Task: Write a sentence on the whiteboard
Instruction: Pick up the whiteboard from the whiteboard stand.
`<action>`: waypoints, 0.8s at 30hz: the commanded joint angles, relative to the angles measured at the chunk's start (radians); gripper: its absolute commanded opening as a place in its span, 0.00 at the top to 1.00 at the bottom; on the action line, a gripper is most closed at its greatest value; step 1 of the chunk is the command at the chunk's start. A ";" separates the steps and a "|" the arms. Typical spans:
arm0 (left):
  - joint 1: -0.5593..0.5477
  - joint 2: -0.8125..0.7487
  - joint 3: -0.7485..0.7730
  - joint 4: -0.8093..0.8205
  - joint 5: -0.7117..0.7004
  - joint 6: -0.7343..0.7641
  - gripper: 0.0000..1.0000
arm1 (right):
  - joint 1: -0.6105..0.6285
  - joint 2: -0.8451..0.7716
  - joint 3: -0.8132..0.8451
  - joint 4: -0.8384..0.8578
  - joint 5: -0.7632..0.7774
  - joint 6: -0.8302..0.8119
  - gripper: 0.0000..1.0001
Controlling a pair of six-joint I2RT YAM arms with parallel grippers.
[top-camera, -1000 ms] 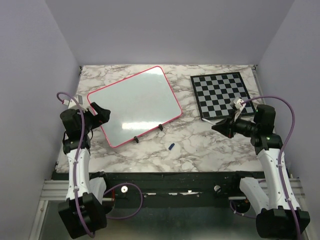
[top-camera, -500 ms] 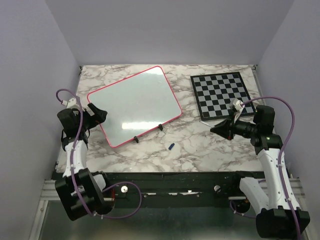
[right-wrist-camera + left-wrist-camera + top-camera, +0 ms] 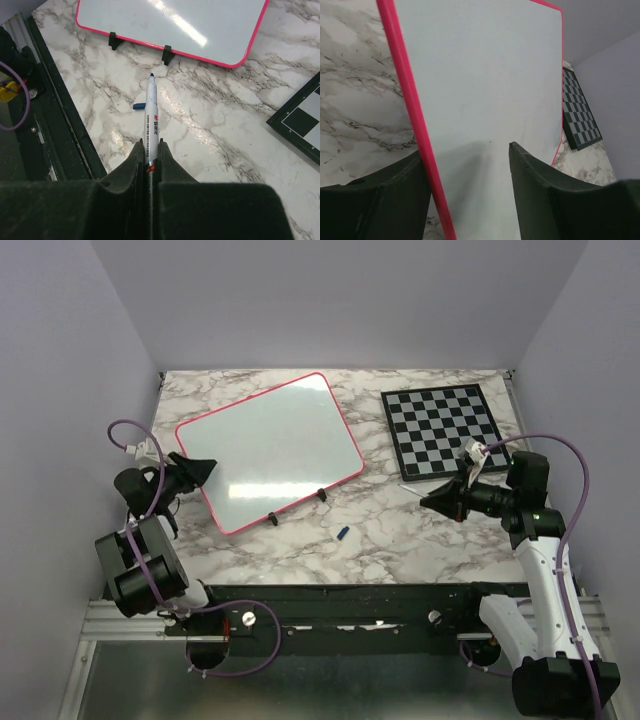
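The whiteboard [image 3: 270, 445] lies tilted on the marble table and its face is blank; no sentence shows on it. My left gripper [image 3: 203, 468] is open at the board's left edge. In the left wrist view [image 3: 465, 150] the pink rim [image 3: 405, 100] runs between the jaws, close to the left finger. My right gripper [image 3: 432, 498] is shut on a white marker [image 3: 151, 110]. Its uncapped blue tip points toward the board's near edge [image 3: 200, 55] and is held above the table.
A small blue marker cap [image 3: 342, 532] lies on the marble below the board, also in the right wrist view [image 3: 139, 106]. The grey-and-black chessboard [image 3: 440, 430] lies at the back right. Two black clips [image 3: 166, 54] sit on the board's near rim. The black table edge [image 3: 65, 125] runs along the front.
The left arm has swung back and down toward the left, and its gripper now points across the board's left edge. The right gripper with the marker has hardly moved.
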 commanded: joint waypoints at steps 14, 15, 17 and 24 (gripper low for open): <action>0.020 0.370 0.084 0.841 0.219 -0.474 0.64 | -0.007 -0.005 0.018 -0.017 -0.030 -0.016 1.00; 0.019 0.390 0.094 0.910 0.222 -0.533 0.76 | -0.007 -0.002 0.018 -0.017 -0.030 -0.017 0.99; 0.019 0.416 0.117 0.909 0.235 -0.545 0.89 | -0.007 0.001 0.018 -0.017 -0.030 -0.017 0.99; 0.000 0.334 0.140 0.909 0.196 -0.537 1.00 | -0.007 0.011 0.018 -0.017 -0.030 -0.021 0.99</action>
